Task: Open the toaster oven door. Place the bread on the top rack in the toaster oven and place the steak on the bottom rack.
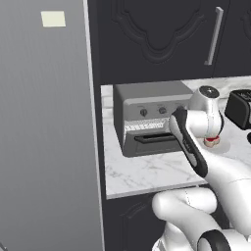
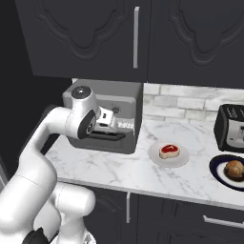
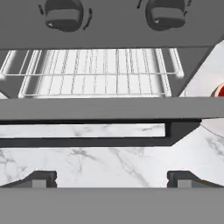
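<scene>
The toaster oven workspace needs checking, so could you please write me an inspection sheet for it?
Surface: white marble counter, bare in front of the oven.
Job's things: toaster oven at the counter's left end; toaster oven door partly down, wire rack visible behind it. steak on a pale plate; bread on a dark plate.
Clutter: black toaster at the right.
Grippers: gripper open, at the dark door handle.
Cables: nothing seen.
Surroundings: dark cabinets above, grey fridge to the left.
</scene>
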{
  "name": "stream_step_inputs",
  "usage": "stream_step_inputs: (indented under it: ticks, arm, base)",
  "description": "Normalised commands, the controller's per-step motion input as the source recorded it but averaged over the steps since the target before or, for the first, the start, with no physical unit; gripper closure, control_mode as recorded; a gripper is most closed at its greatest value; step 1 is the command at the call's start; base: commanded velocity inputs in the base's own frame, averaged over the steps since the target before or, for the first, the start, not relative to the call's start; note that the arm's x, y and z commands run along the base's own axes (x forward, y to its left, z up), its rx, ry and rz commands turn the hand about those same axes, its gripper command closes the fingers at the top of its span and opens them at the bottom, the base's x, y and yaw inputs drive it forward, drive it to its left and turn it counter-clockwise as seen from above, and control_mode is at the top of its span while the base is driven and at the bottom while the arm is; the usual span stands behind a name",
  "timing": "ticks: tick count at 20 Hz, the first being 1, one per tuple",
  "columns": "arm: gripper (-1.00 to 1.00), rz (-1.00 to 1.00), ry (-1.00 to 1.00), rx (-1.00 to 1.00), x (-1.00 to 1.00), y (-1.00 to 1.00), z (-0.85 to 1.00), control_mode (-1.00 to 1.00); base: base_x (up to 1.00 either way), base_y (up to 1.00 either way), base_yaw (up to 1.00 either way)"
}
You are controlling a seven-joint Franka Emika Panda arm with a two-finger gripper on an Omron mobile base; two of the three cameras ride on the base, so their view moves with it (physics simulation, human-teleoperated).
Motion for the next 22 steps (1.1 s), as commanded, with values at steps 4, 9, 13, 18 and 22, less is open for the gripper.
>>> stream_step_inputs:
  ticks: [4, 9, 13, 18, 22]
  arm:
    - [-1.00, 0.00, 0.00, 0.00, 0.56, 0.01, 0.00, -1.00]
    - [-1.00, 0.00, 0.00, 0.00, 0.44, 0.00, 0.00, -1.00]
    - [-1.00, 0.00, -0.03, 0.00, 0.38, 0.00, -0.13, -1.00]
    - [-1.00, 0.00, -0.01, 0.00, 0.16, 0.00, -0.43, -1.00]
    - [-1.00, 0.00, -0.03, 0.00, 0.27, 0.07, -0.46, -1.00]
  base:
    - [0.00, 0.00, 0.00]
    - [0.00, 0.00, 0.00]
    - [0.00, 0.00, 0.00]
    - [0.00, 0.00, 0.00]
    - [0.00, 0.00, 0.00]
